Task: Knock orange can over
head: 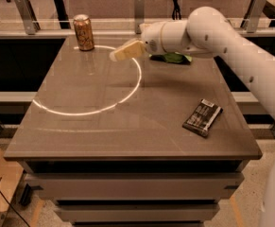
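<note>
The orange can stands upright at the far left corner of the table, orange-brown with a silver top rim. My gripper hangs above the far middle of the table, its cream fingers pointing left toward the can. It is to the right of the can and a little nearer to me, apart from it by about a can's height. It holds nothing that I can see.
A green crinkled snack bag lies behind my wrist at the far right. A flat black wrapper lies near the right edge. A bright ring of light marks the tabletop. A railing runs behind the table.
</note>
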`<act>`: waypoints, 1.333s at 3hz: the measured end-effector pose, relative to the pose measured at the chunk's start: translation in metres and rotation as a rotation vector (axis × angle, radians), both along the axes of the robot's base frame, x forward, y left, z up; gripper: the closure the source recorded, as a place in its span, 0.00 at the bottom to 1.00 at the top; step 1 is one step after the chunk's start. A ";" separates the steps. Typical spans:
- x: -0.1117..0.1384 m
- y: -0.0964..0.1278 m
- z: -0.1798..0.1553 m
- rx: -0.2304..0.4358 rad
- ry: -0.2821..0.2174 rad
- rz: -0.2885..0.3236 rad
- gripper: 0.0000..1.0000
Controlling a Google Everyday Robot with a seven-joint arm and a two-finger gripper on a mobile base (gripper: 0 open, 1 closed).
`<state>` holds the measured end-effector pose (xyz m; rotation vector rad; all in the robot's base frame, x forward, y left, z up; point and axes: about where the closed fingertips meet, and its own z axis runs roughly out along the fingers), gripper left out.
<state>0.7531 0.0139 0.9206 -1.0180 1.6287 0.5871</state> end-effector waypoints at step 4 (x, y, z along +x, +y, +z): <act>0.081 0.121 -0.033 0.114 0.023 -0.021 0.00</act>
